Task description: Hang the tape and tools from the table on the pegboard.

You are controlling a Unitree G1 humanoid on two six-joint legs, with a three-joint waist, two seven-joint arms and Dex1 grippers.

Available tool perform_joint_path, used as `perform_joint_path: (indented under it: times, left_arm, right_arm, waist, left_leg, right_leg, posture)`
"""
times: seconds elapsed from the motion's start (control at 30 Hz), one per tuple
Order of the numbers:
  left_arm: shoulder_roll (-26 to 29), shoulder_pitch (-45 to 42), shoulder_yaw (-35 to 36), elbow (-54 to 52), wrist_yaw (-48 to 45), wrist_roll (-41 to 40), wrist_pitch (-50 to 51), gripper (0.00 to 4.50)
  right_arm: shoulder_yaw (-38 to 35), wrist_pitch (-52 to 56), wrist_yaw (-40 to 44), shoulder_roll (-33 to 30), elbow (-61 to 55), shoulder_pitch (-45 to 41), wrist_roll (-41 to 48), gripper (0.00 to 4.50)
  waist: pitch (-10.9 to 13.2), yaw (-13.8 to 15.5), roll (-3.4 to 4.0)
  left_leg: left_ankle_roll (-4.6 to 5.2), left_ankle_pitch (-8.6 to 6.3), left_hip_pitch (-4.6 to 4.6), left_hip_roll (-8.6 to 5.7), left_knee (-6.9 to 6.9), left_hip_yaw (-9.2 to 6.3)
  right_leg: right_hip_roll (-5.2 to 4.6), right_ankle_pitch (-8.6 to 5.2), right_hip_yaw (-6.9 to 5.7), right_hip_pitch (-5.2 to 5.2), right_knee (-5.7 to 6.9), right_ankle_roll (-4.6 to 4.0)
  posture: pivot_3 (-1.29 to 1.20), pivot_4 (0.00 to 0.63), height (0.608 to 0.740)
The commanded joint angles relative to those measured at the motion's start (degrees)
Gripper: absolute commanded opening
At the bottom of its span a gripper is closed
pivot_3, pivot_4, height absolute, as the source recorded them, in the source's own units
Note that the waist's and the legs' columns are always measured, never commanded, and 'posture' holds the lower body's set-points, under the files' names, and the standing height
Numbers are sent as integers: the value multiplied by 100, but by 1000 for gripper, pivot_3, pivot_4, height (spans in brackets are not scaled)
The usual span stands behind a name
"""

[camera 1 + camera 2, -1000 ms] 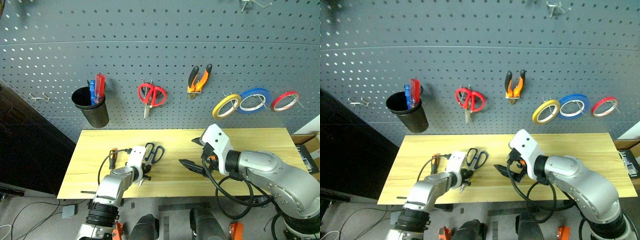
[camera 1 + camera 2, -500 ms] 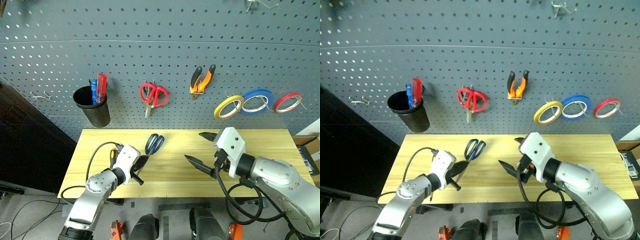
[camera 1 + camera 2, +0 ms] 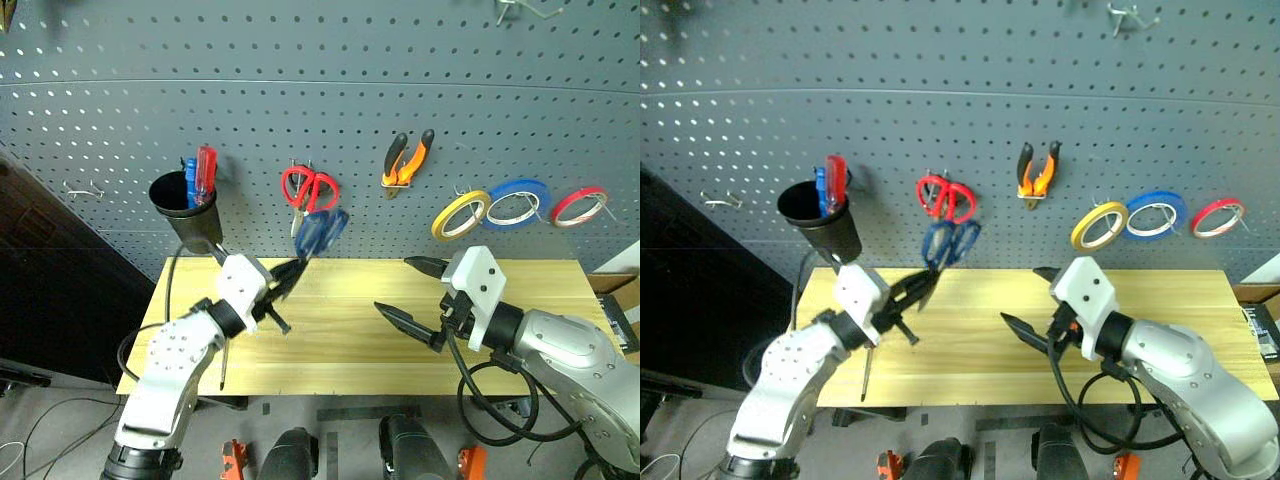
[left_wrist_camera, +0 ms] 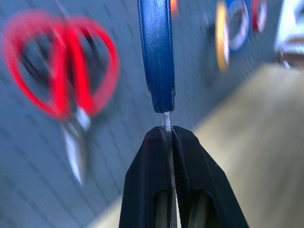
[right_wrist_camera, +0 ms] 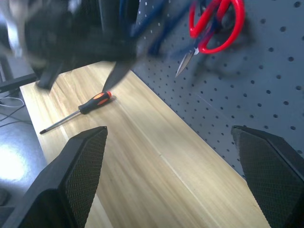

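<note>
Over the table point(image 3: 520, 272), in your head views, the left gripper point(image 3: 283, 283) is lifted clear of the wood with its fingers pinched together on the blades of the blue-handled scissors point(image 3: 320, 232). The handles point up toward the pegboard point(image 3: 330, 60), just below the red-handled scissors point(image 3: 309, 189) hanging there. The right gripper point(image 3: 412, 289) hovers above the middle of the table, fingers spread wide with nothing between them. On the pegboard you can see the pliers point(image 3: 408, 159) on a hook, then the yellow tape point(image 3: 459, 213), a blue roll point(image 3: 517, 201) and a red roll point(image 3: 579, 204) in a row toward the right. A black cup point(image 3: 186, 213) at the left holds a red and a blue screwdriver. The black-and-orange screwdriver point(image 3: 867, 372) lies on the table near its left front edge, partly behind the left arm.

Through the left wrist camera, you see both black fingers point(image 4: 147, 185) pressed onto the thin metal blade, with the blue handle rising straight above them. The red-handled scissors are a blur on the board behind.

Through the right wrist camera, the two fingers point(image 5: 78, 171) stand far apart and empty. Beyond them the black-and-orange screwdriver lies flat on the wood, and the red-handled scissors hang on the board above.
</note>
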Motion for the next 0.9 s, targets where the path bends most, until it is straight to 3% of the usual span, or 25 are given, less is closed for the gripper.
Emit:
perform_joint_path:
  times: [0.03, 0.43, 0.9]
  left_arm:
    - [-96, -364, 152, 77, 97, -476, 528, 13]
    - [-99, -1192, 273, 1096, -209, -1214, 1420, 13]
    - [-115, -1077, 644, 598, 144, -2105, 2670, 13]
  right_arm:
    - [-59, -159, -19, -27, -54, -131, 6, 4500]
    - [260, -74, -132, -83, 25, -998, -252, 4500]
    - [373, -133, -191, -127, 53, -1092, -479, 4500]
  waist:
    - [0, 0, 0]
    - [0, -13, 0]
    - [0, -16, 0]
  left_leg:
    - [0, 0, 0, -1, 2, 0]
    - [0, 0, -1, -2, 8, -2]
    - [0, 0, 0, -2, 16, 0]
  right_leg:
    - [3, 0, -1, 0, 1, 0]
    - [4, 0, -4, -3, 3, 1]
    - [3, 0, 0, -5, 14, 0]
  posture:
    - [-55, 180, 740]
    - [-76, 187, 740]
    - [-66, 188, 740]
